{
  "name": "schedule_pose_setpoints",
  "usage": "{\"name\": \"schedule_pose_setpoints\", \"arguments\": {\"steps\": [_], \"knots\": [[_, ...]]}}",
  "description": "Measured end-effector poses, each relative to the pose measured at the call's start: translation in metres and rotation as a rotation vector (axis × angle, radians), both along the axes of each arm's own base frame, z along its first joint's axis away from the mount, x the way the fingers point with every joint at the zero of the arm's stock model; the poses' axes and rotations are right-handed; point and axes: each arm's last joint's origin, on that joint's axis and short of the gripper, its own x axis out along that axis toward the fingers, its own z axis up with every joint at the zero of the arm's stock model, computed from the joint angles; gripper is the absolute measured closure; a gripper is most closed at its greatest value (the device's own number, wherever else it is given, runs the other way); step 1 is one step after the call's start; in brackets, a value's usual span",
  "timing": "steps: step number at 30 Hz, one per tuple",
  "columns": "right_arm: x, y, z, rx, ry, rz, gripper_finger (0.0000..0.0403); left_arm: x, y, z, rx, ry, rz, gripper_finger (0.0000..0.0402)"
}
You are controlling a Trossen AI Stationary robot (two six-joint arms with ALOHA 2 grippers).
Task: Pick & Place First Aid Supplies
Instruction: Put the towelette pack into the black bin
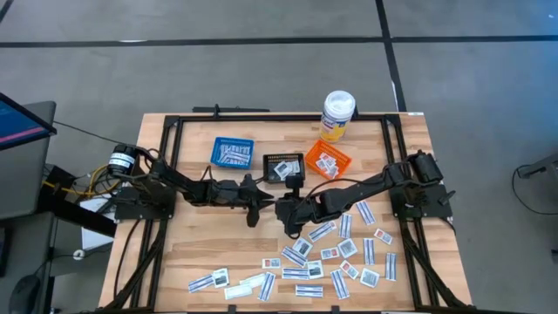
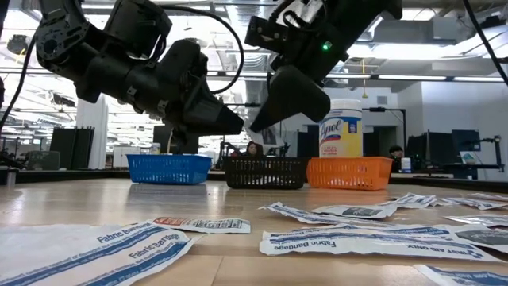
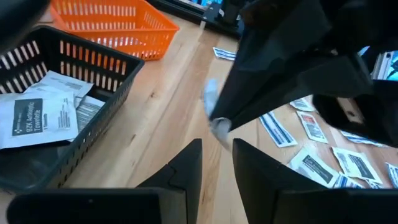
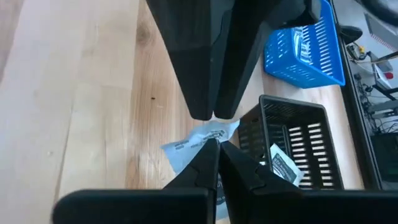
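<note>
My right gripper (image 4: 217,148) is shut on a small white packet (image 4: 200,138) and holds it above the wood table (image 1: 196,253), just on the near side of the black basket (image 1: 283,166). My left gripper (image 3: 217,163) faces it from the table's left, open by a narrow gap. Its fingertips (image 4: 208,112) stand just short of the packet's free edge (image 3: 214,121); I cannot tell if they touch it. Many more first aid packets (image 1: 336,253) lie flat on the table's near right part. In the high view the two grippers meet at mid table, left (image 1: 260,202) and right (image 1: 288,214). My right gripper pinches one end of the white packet (image 4: 210,142) between its two fingers. The fingers slant down from the table's right. The rest of the packet sticks out past the fingertips toward my left gripper, clear of the table.
Three small baskets stand in a row at the far middle: blue (image 1: 233,153), black (image 3: 62,99) with towelette packets inside, orange (image 1: 327,161). A white bottle with a yellow label (image 1: 337,113) stands behind the orange one. Bare wood shows at the table's near left.
</note>
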Motion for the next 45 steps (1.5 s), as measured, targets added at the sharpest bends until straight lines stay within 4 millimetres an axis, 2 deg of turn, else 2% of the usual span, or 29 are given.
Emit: {"name": "schedule_pose_setpoints", "arguments": {"steps": [9, 22, 31, 35, 40, 45], "knots": [[0.009, -0.005, 0.004, 0.021, -0.091, -0.008, 0.0397, 0.0, 0.004, 0.001, 0.0, -0.009, 0.016, 0.0311], [0.011, -0.008, 0.007, 0.044, -0.127, -0.035, 0.0397, 0.001, 0.004, 0.001, 0.017, -0.008, 0.021, 0.0313], [0.011, -0.006, 0.007, 0.047, -0.133, -0.033, 0.0393, 0.0, 0.004, 0.001, 0.019, -0.008, 0.016, 0.039], [0.01, -0.004, 0.007, 0.038, -0.119, -0.026, 0.0366, 0.0, 0.003, 0.0, 0.056, 0.005, 0.01, 0.0382], [0.008, -0.004, 0.005, 0.041, -0.101, -0.025, 0.0317, -0.001, 0.002, -0.006, 0.244, 0.079, -0.031, 0.039], [0.008, -0.004, 0.004, 0.17, -0.112, -0.046, 0.027, -0.001, 0.0, -0.006, 0.429, 0.091, -0.07, 0.0386]]}}
